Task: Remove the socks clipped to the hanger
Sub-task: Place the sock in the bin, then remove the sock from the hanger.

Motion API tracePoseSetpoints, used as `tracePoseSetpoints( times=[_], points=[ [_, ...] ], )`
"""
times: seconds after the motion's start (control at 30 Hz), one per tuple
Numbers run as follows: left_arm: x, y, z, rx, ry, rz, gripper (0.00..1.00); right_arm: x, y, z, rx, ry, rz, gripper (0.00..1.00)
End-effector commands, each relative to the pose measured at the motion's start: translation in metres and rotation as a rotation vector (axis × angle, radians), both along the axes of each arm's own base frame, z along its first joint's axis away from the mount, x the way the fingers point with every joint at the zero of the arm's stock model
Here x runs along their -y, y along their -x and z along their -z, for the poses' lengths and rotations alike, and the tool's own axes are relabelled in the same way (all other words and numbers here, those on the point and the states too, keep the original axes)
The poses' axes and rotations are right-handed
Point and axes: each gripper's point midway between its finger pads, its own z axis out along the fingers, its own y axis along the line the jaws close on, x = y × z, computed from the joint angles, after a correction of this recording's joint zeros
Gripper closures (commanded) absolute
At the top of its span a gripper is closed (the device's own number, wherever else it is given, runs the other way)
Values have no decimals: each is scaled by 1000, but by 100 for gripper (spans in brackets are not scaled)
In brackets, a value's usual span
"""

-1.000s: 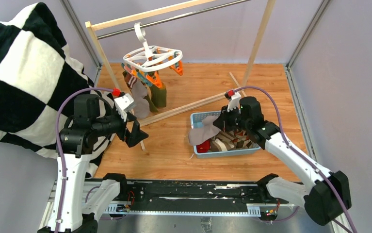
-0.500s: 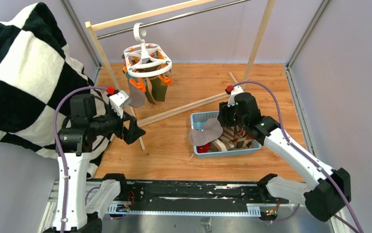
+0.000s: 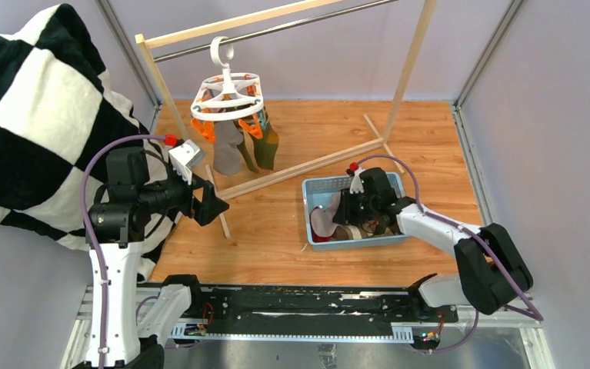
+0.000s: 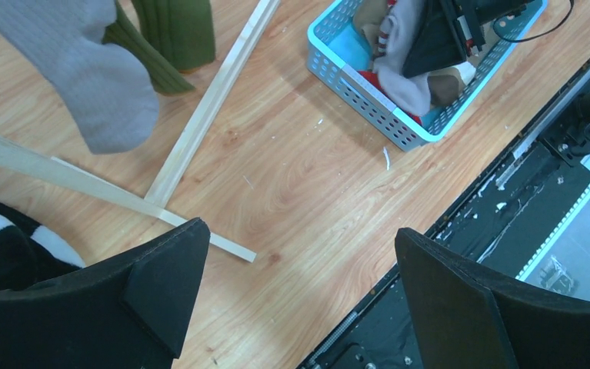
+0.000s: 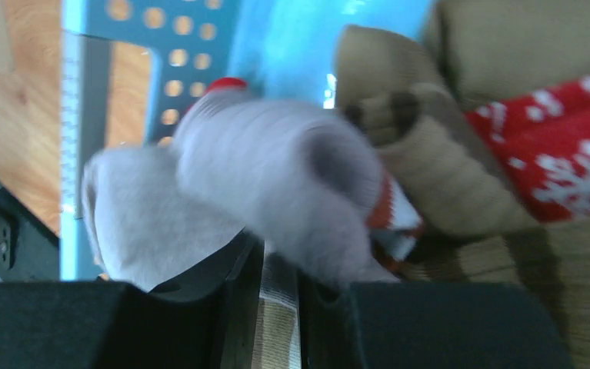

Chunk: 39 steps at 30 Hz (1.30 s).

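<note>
The white hanger (image 3: pixel 228 96) hangs by its hook from the metal rod. A grey sock (image 3: pixel 226 156) and olive green socks (image 3: pixel 265 146) hang from its orange and teal pins. They also show in the left wrist view, the grey sock (image 4: pixel 84 77) beside the olive one (image 4: pixel 176 31). My left gripper (image 3: pixel 211 207) is open and empty, below and left of the hanger, its jaws wide over the floor (image 4: pixel 299 232). My right gripper (image 3: pixel 347 209) is down in the blue basket (image 3: pixel 312 187), shut on a light grey sock (image 5: pixel 276 169) with a striped toe, fabric pinched between the jaws (image 5: pixel 280 265).
The basket holds a red snowflake sock (image 5: pixel 576 177) and argyle socks (image 3: pixel 372 223). The wooden rack's base bars (image 4: pixel 207 108) cross the floor. A black-and-white checkered blanket (image 3: pixel 30 115) fills the left side. Metal frame posts stand at the walls.
My right gripper has dropped down into the basket with the light grey sock. The hanger has swung and turned on the rod. My left gripper has drawn back slightly.
</note>
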Motion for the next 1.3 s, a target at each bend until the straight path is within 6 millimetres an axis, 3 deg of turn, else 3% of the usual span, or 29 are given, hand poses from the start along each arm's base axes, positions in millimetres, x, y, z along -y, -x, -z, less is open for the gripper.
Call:
tracePoseSetpoints(
  times=[0.0,0.13,0.23,0.33,0.43,0.63,0.77,0.9,1.03,1.27],
  points=[
    [-5,-2,-8,20,-10,-35,0,26,-21,1,49,51,144,74],
    [-8,-7,-2,-18,-4,-59,0,27,-34,-54,285,115,170,65],
    [-12,-11,-1,-28,0,-80,0,0,-38,-111,505,74,103,54],
    [-17,-15,-2,-36,5,-112,0,-51,-32,-163,717,-54,-23,39],
    [-30,-22,1,-49,-20,-177,0,-107,-22,-189,848,-156,-172,27],
    [-54,-28,2,-32,-73,-280,0,-204,-33,-207,962,-308,-327,19],
    [-58,-30,2,-34,-81,-301,1,-242,-63,-209,1051,-242,-230,16],
    [-60,-32,4,-51,-78,-316,2,-266,-95,-202,1117,-106,-41,15],
    [-61,-31,3,-42,-83,-316,2,-290,-114,-210,1160,-92,21,14],
    [-57,-29,2,-46,-67,-301,2,-299,-149,-217,1219,7,144,16]
  ],
)
